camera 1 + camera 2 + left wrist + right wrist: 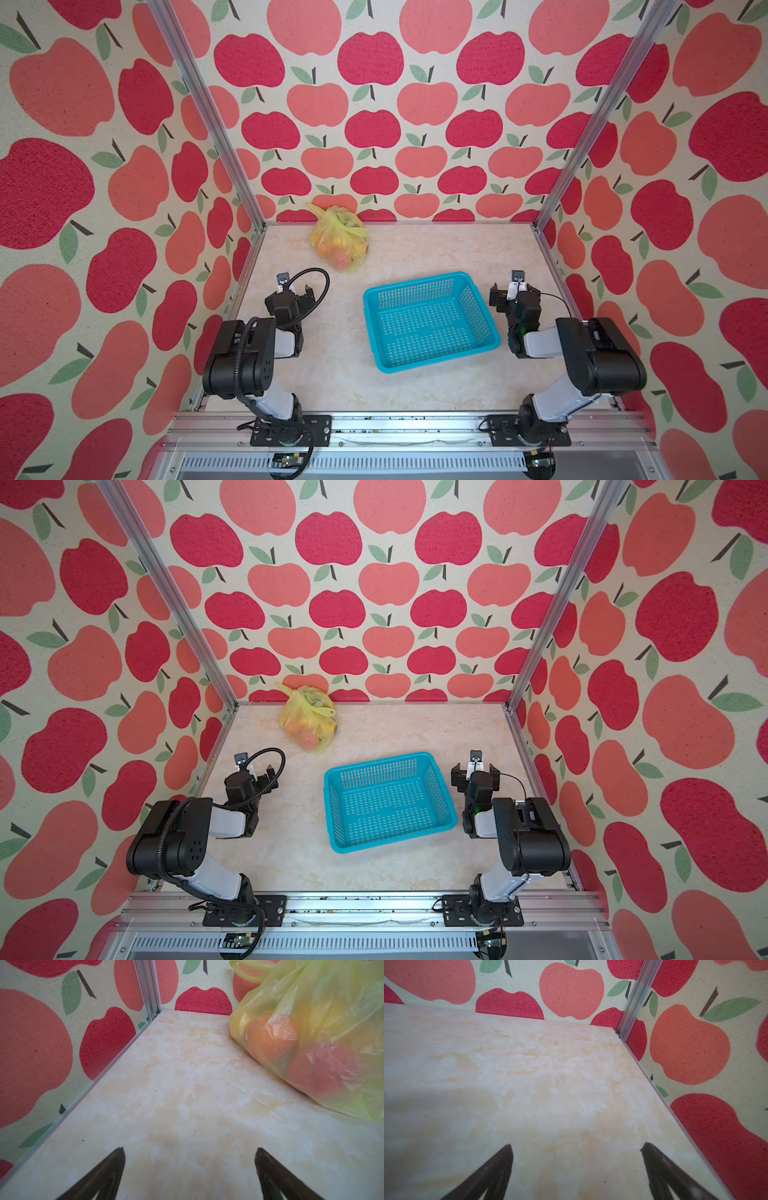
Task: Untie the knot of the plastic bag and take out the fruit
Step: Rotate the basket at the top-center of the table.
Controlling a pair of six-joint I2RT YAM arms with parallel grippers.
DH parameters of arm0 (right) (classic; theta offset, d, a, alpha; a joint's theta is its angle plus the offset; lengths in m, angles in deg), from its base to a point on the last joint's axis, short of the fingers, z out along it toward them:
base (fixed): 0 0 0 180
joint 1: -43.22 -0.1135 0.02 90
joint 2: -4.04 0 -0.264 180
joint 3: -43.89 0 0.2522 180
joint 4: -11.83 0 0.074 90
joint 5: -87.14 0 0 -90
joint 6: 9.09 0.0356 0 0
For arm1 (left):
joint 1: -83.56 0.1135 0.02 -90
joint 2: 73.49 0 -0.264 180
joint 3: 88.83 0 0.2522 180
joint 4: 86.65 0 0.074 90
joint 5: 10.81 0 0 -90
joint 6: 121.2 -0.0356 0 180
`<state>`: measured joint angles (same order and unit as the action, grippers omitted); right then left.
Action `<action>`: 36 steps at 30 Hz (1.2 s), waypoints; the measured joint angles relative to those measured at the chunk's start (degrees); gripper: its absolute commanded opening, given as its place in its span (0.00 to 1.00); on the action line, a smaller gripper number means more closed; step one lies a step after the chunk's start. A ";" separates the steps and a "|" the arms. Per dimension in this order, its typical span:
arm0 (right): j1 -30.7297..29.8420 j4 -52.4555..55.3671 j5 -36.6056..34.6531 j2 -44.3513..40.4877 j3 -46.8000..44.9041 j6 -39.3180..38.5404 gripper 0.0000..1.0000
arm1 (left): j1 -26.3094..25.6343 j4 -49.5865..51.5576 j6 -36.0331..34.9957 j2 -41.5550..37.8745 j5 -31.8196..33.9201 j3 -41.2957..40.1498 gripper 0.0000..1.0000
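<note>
The plastic bag [338,239] is seen at the far edge of the bench [415,249], close to the back wall and toward the left side. The fruit [341,258] is packed inside it, and the knot [345,222] is bunched on top, not yet undone. The left gripper [189,1149] is held with its jaws spread wide over bare bench, nothing between them, and the bag lies near it. The right gripper [577,1146] is likewise wide open and empty, well apart from the bag, beyond the turquoise basket [478,309]. The reach toward the bag is judged to be the step in hand. The bag is best approached from above by both arms, so that one handle loop can be pinched just beside the knot while the other is drawn out. The thin film should be gripped lightly, lest it be torn or the bag tipped.
</note>
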<state>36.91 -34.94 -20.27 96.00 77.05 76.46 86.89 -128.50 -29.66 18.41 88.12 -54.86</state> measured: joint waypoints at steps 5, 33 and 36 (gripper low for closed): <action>-0.04 0.02 0.17 0.00 0.00 0.00 0.99 | 0.00 0.00 0.00 0.00 0.00 0.00 0.99; -3.45 -7.45 -4.26 -0.83 -5.09 -1.20 0.99 | -4.37 -4.24 -3.02 -1.70 4.39 -2.84 0.99; -6.10 -5.46 -9.94 -7.02 -5.79 -2.19 0.99 | -11.10 0.50 -6.43 -8.50 11.98 -2.21 0.99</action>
<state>30.81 -40.40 -30.21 88.98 71.26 74.27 75.79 -128.00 -36.09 9.91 100.10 -57.07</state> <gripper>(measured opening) 0.993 0.991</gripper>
